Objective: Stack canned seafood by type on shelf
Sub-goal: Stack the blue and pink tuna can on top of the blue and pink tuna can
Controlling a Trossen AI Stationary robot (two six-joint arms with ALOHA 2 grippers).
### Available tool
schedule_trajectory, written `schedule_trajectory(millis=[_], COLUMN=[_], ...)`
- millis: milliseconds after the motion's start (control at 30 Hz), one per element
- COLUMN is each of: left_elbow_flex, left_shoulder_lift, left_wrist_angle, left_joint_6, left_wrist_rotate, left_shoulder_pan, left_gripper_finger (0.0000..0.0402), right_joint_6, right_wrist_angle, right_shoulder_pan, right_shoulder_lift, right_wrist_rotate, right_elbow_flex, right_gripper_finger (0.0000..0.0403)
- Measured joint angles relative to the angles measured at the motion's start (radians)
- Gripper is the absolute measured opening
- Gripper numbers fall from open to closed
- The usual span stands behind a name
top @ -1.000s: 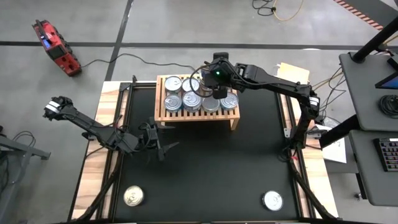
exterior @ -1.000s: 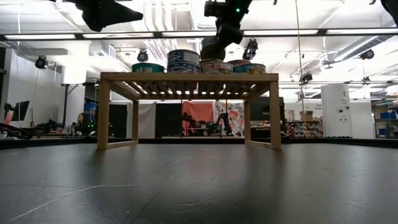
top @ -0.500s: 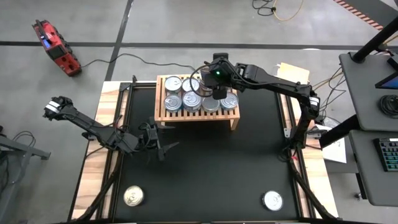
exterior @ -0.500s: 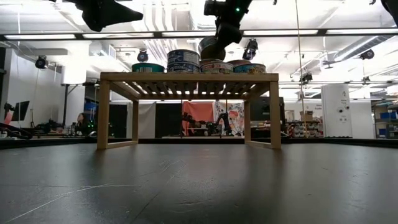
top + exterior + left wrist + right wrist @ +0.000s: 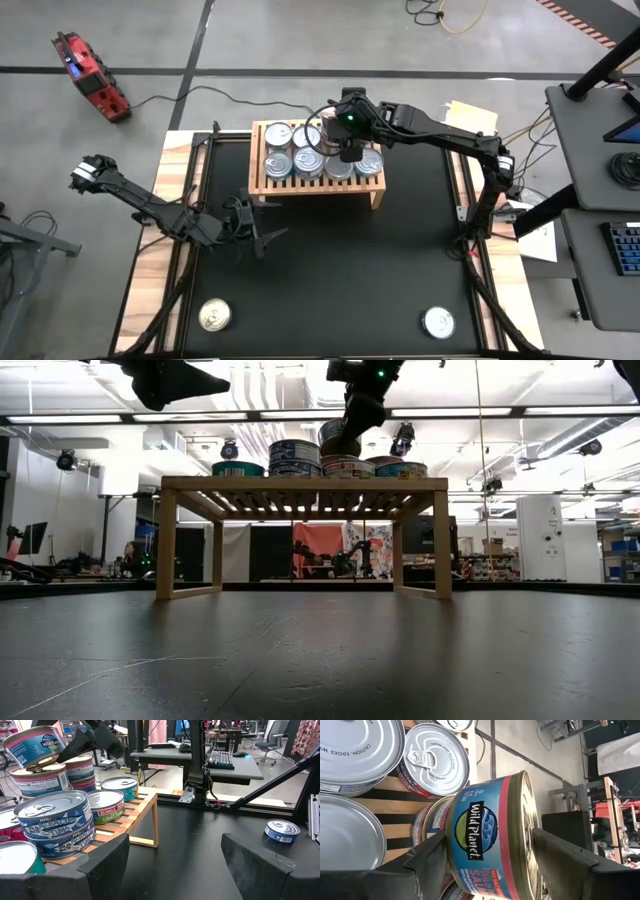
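Note:
The light-wood shelf (image 5: 258, 186) stands at the table's far middle with several seafood cans (image 5: 292, 160) on it, some stacked in twos (image 5: 54, 822). My right gripper (image 5: 347, 150) hovers over the shelf's right part. It is shut on a blue and red salmon can (image 5: 485, 835), which tilts on top of another can (image 5: 37, 779). My left gripper (image 5: 262, 238) waits open above the mat, near and left of the shelf, with nothing between its fingers (image 5: 107, 862). Two more cans lie on the mat near the front edge, left (image 5: 213, 316) and right (image 5: 438, 321). My right gripper has the salmon can between its two fingers, one at the bottom rim (image 5: 451, 845) and one at the lid (image 5: 532, 827). The fingers slant down from the table's right and far side. The can is tilted, with one lower edge (image 5: 27, 767) on the can beneath.
A blue can (image 5: 282, 830) on the mat shows beyond my left gripper. The shelf's short legs (image 5: 166, 545) leave a gap beneath it. Bare black mat (image 5: 330, 270) lies between the shelf and the two front cans. Desks and cables stand beyond the table's right edge.
My right gripper has stayed over the shelf but rolled a little at the wrist. The salmon can between its fingers has tipped further, one side rising while the other stays down on the can beneath.

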Motion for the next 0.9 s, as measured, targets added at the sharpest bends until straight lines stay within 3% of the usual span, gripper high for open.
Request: schedule_trajectory(millis=[900], left_elbow_flex=[0.0], left_shoulder_lift=[0.0], left_wrist_angle=[-0.008], left_joint_6=[0.0], left_wrist_rotate=[0.0], left_shoulder_pan=[0.0], left_gripper_finger=[0.03], right_joint_6=[0.026], right_wrist_angle=[0.0], right_shoulder_pan=[0.0], right_shoulder_lift=[0.0], right_wrist_rotate=[-0.017], right_elbow_flex=[0.0], right_gripper_finger=[0.0313])
